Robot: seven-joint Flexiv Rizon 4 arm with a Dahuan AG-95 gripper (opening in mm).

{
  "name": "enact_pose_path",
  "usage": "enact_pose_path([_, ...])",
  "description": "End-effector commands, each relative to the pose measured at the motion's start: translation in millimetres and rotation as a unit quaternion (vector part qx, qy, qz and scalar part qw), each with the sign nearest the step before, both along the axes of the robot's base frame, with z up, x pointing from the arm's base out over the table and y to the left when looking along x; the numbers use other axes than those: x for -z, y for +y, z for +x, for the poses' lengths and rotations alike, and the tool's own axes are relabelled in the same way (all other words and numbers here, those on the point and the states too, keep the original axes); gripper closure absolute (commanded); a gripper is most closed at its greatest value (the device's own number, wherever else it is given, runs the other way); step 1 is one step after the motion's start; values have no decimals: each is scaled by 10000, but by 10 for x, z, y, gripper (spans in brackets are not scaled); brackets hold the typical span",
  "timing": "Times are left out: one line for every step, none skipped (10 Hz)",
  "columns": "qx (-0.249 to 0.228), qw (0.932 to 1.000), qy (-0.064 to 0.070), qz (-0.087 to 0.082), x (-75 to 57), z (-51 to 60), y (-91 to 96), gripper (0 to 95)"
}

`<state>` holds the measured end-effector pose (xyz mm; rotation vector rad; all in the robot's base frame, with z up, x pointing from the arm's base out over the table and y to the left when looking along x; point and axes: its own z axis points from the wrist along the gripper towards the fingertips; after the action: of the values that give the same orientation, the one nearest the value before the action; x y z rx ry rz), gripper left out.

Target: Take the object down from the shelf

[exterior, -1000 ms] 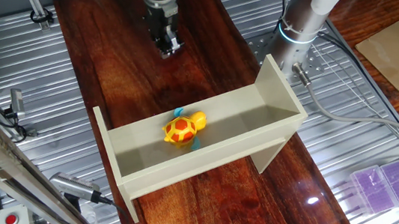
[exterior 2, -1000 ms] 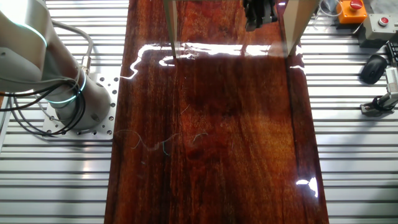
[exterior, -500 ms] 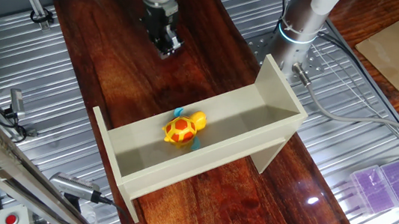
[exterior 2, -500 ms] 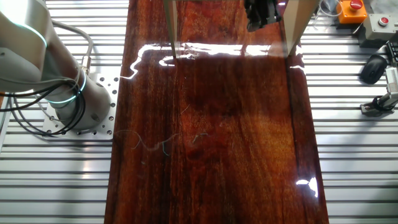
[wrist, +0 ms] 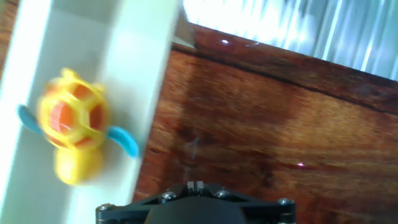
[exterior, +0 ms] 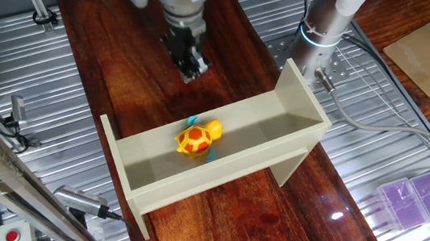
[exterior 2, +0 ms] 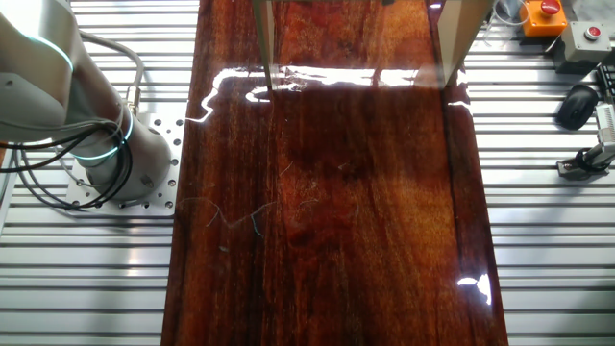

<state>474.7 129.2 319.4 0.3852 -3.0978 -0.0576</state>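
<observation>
The toy turtle point(exterior: 197, 139), with a yellow head, orange and yellow shell and blue flippers, lies in the trough of the beige shelf point(exterior: 237, 157) near its middle. My gripper point(exterior: 191, 65) hangs over the dark wooden table behind the shelf, apart from the turtle, with its fingers together and nothing between them. In the hand view the turtle point(wrist: 71, 121) shows blurred at the left inside the shelf point(wrist: 134, 74), and the gripper point(wrist: 194, 185) sits at the bottom edge over bare wood. The other fixed view shows only the shelf's two end panels point(exterior 2: 264, 43).
The wooden board point(exterior: 123, 69) lies on a ribbed metal table. The robot base point(exterior: 323, 27) and cables stand behind the shelf's right end. Purple boxes point(exterior: 417, 200) sit at the right. A red emergency button point(exterior 2: 550, 12) and black clamps point(exterior 2: 581, 106) are at one side.
My gripper has moved across the table toward the shelf and has left the top edge of the other fixed view. The turtle and the shelf have not moved.
</observation>
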Motion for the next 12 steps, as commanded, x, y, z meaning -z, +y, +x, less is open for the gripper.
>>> enact_pose_path([-121,9999,-99,-47,-6,-21,1,950])
enact_pose_path([-324,9994,-111,42,-6,-21,1,950])
enact_pose_path([-506,9986,-109,82,-6,-21,1,950])
enact_pose_path([-598,9981,-121,86,-6,-21,1,950])
enact_pose_path([-698,9974,-127,123,-6,-21,1,950])
enact_pose_path([-656,9976,-113,195,-41,-33,53,950])
enact_pose_path([-469,9988,-80,139,-90,-35,195,950])
enact_pose_path([-231,9996,-62,122,-131,-26,387,950])
enact_pose_path([-93,9999,-44,84,-164,-24,522,950])
enact_pose_path([90,9999,-33,59,-215,-22,681,950])
enact_pose_path([177,9998,-25,55,-238,-22,754,950])
enact_pose_path([219,9997,-48,53,-245,-20,792,950])
